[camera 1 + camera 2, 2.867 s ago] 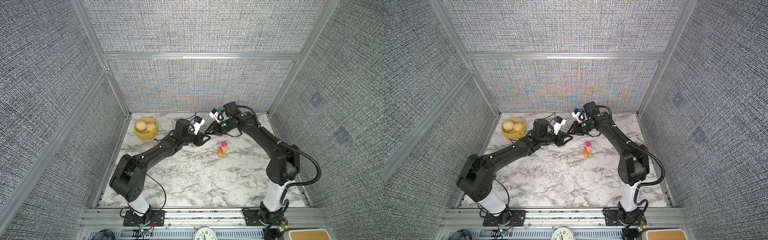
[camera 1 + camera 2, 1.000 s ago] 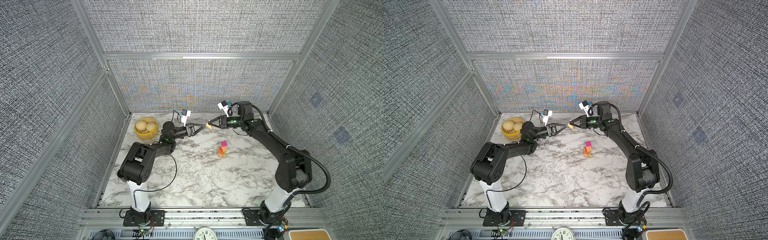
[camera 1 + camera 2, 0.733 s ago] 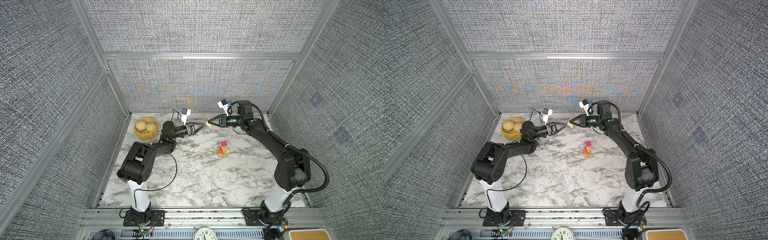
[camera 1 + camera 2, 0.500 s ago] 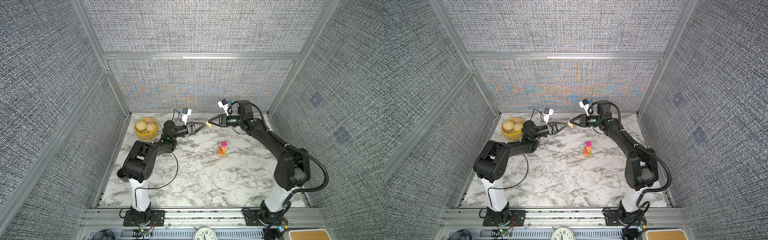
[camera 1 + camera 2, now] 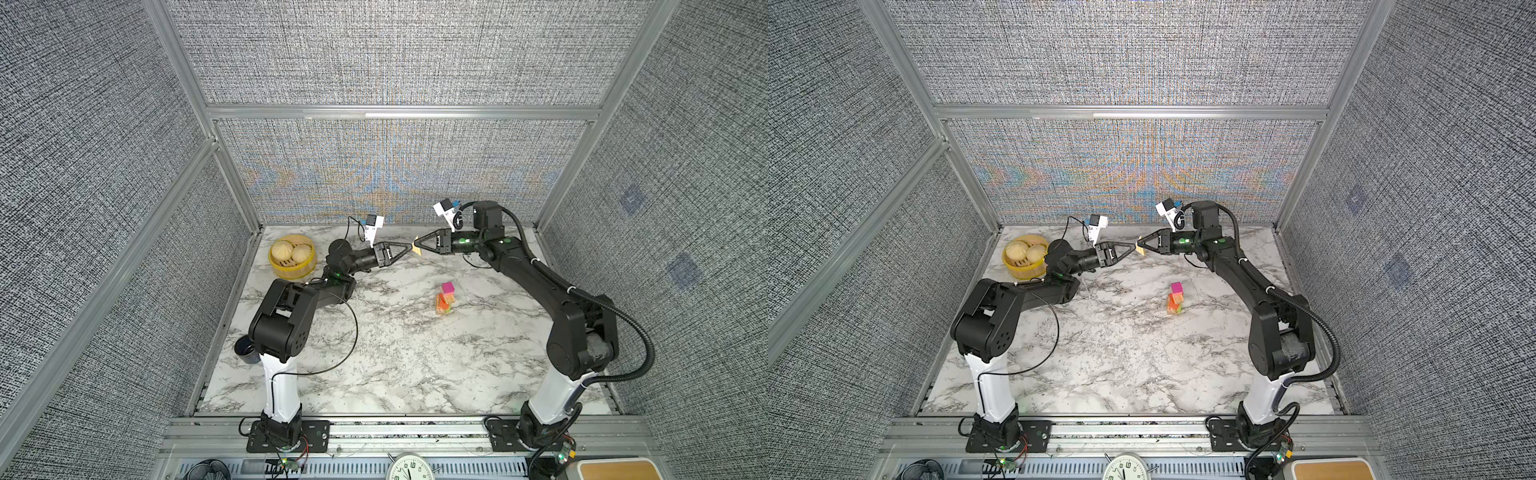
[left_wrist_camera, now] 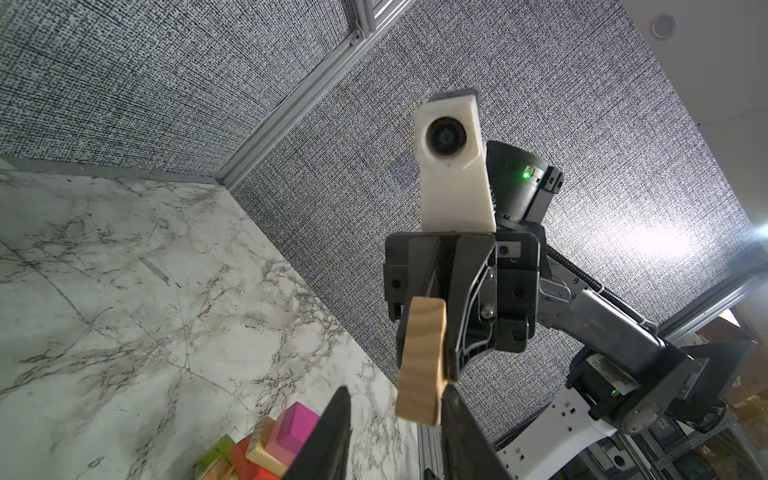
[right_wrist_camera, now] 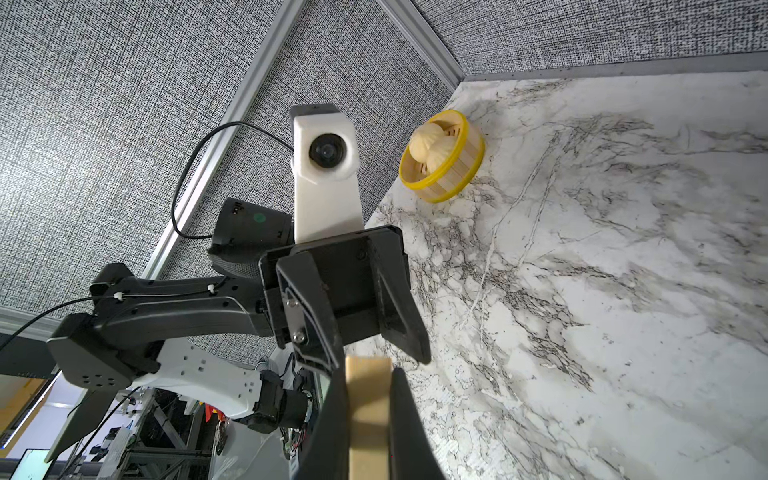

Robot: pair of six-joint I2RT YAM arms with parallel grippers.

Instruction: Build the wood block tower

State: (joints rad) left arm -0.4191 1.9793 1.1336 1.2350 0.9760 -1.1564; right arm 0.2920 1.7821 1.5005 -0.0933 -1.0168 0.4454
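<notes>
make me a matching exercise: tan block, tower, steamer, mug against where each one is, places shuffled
Things:
1 tan block
2 tower
3 steamer
4 mug

Places:
a far left corner
b held in the air by the right pincer
c left edge, towards the front
d standing a little right of centre

Pairs: 1-b, 2-d, 3-a, 4-c

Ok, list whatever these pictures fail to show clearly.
- tan block: right wrist view, one end cut off by the picture edge; too small in both top views.
- tower: left wrist view, base cut by the edge, side hidden behind the left gripper.
- mug: in a top view, mostly behind the left arm.
</notes>
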